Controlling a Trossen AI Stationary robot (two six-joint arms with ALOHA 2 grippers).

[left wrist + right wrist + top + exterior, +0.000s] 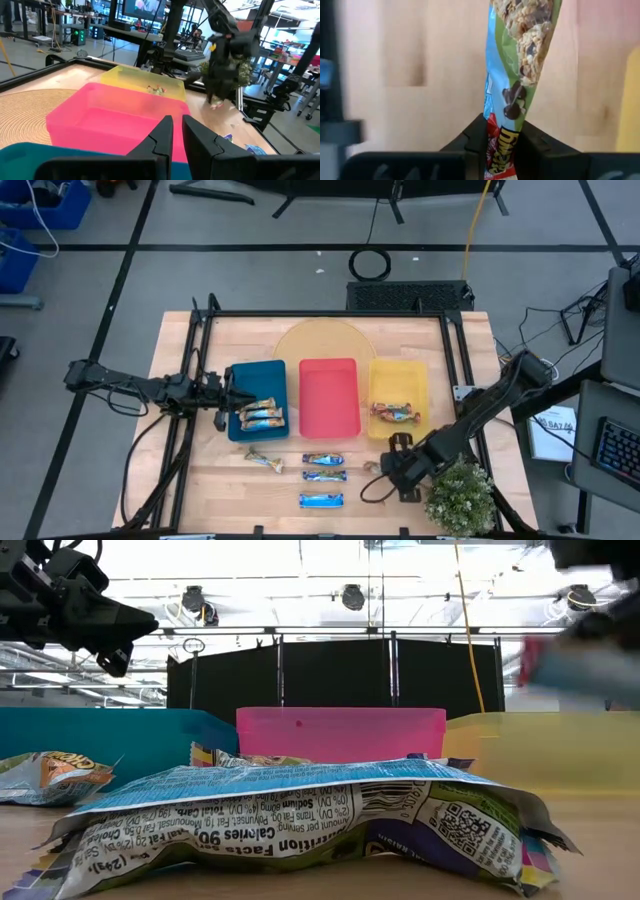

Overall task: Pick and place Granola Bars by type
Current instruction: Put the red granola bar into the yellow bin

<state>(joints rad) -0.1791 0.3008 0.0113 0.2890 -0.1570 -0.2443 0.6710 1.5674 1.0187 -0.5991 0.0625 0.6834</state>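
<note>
While right hand (501,145) pinches bar (520,60), table edge (420,532) near.

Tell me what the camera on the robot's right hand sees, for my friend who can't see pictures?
The right gripper pinches one end of a granola bar, whose wrapper shows oats and chocolate chips on green and blue. Behind it is the light wooden table.
</note>
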